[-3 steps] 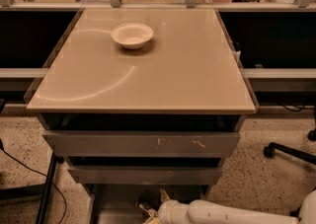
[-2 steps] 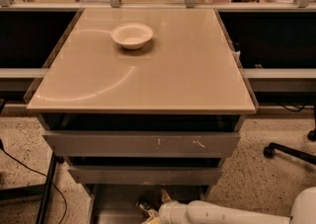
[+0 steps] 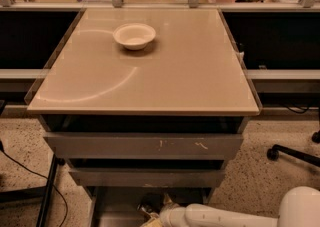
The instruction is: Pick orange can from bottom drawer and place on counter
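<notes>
The bottom drawer (image 3: 107, 216) is pulled out at the lower edge of the view and shows a flat grey floor. My white arm reaches into it from the lower right. My gripper (image 3: 154, 212) is low inside the drawer near its middle. A small dark and orange-brown shape (image 3: 150, 203) sits right at the gripper's tip. It may be the orange can, but it is mostly hidden. The beige counter (image 3: 190, 71) with its pale arc mark lies above the drawers.
A white bowl (image 3: 134, 36) stands on the counter at the back left. Two wider grey drawers (image 3: 145, 146) sit slightly pulled out above the bottom one. A chair base (image 3: 295, 153) is on the floor at right and cables (image 3: 30, 171) at left. Clutter lies behind the far rail.
My arm's white elbow has come further into view at the lower right. The gripper has moved lower in the bottom drawer.
</notes>
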`<state>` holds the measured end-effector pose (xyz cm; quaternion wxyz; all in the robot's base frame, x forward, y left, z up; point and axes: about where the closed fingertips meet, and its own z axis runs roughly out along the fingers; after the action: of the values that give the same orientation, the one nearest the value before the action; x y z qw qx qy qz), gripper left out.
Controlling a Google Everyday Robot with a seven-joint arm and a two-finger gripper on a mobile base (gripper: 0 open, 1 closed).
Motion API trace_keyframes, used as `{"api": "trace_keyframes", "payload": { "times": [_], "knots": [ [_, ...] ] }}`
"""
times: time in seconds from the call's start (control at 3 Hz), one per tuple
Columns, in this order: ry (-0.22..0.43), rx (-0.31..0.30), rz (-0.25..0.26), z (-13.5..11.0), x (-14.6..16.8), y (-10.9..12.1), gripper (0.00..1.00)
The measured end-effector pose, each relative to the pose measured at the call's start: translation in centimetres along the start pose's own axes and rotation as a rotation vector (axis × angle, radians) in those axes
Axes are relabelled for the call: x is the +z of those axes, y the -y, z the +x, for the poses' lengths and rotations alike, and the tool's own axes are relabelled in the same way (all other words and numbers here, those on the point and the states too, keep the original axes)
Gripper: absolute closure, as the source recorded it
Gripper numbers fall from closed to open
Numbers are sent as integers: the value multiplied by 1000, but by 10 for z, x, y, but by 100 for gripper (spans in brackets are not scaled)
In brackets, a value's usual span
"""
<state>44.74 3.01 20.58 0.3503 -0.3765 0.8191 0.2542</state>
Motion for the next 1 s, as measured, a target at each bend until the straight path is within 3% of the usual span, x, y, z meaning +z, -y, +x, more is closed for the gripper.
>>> {"api": "trace_keyframes", "payload": {
  "times": [1.0],
  "knots": [
    [-70,26,-14,31,46,5,0]
  ]
}}
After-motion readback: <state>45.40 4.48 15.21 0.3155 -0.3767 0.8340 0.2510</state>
